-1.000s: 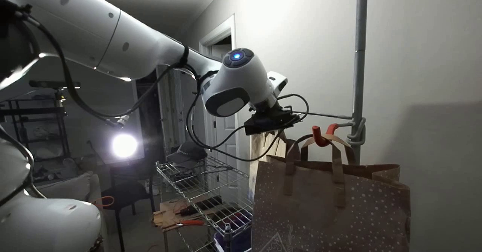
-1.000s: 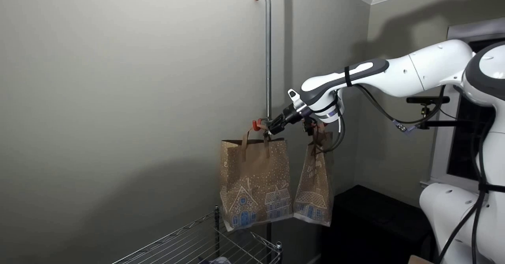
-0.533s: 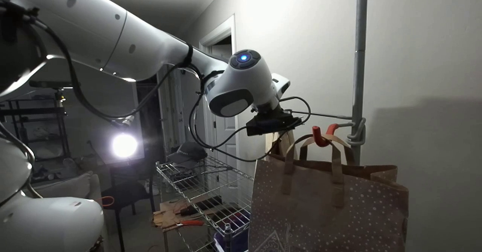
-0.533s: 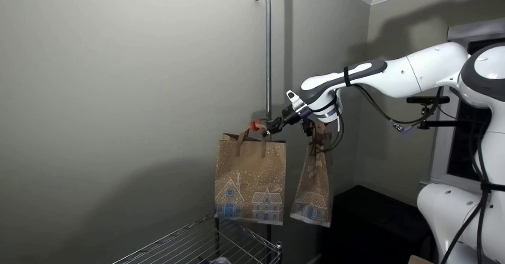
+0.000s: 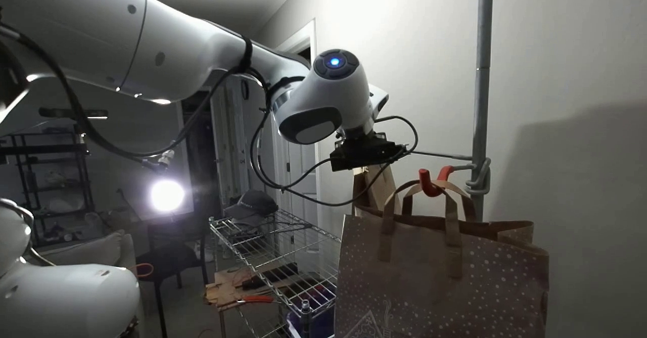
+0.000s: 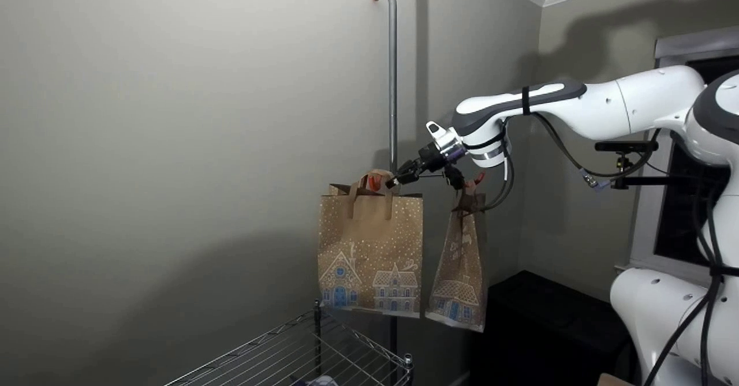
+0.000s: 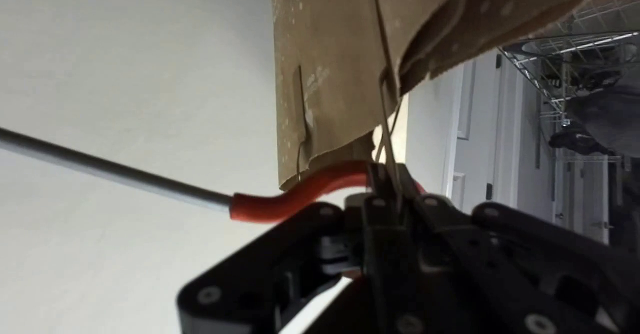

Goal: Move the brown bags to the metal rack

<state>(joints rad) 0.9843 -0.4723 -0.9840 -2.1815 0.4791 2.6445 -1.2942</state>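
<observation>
In an exterior view, a brown bag (image 6: 369,247) printed with houses hangs just beyond my gripper (image 6: 391,183). The jaws are shut on that bag's paper handle; in the wrist view the handle strands run between the fingertips of the gripper (image 7: 392,176), with the bag (image 7: 330,84) past them. A second brown bag (image 5: 445,287) hangs by its handles from a red-tipped hook, nearer the arm, and partly covers the held bag (image 5: 376,191) there. The metal rack (image 6: 254,344) of silvery wire stands lower, in front of the held bag's base. The rack's post (image 5: 305,305) also shows.
A grey pole (image 6: 393,86) carries red hooks. One red hook (image 7: 320,181) passes right behind my fingers, close to the held handle. A dark cap (image 5: 252,204) lies on the rack's top shelf. The wall (image 6: 231,115) is close behind the bags.
The jaws have closed on the handle. The held bag has turned its printed face more squarely to an exterior view and has risen with the arm, its handles now higher around the red hook.
</observation>
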